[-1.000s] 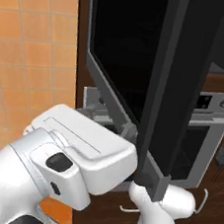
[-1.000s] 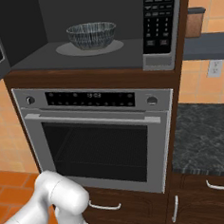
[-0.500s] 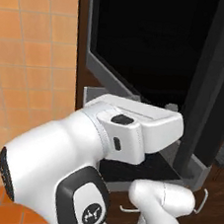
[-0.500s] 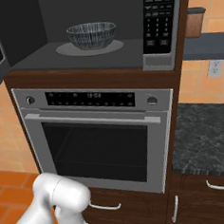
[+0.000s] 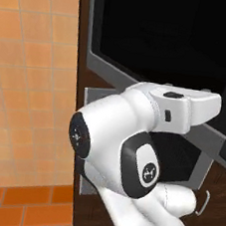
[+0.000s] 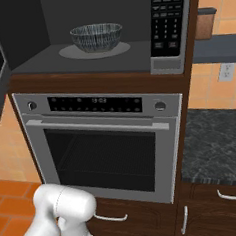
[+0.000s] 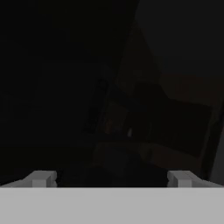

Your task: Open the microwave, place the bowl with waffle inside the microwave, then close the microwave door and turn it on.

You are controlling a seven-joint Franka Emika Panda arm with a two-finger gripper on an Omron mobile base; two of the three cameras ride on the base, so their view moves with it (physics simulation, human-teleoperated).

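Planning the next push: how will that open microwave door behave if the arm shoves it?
The microwave door looks like a wide rigid panel, so it should swing as one piece, not flex. Its dark glass face is probably slick, so the fingers may slide. The bowl sits well inside, likely undisturbed.

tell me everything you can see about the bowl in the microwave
The bowl is small, round and looks like blue-grey and white glazed ceramic, with fine, mostly vertical dark streaks around its wall. It stands upright, its rim level, on the round pale turntable plate inside the open microwave cavity, well clear of the cavity walls. Nothing else touches it. Its contents cannot be made out from this angle.
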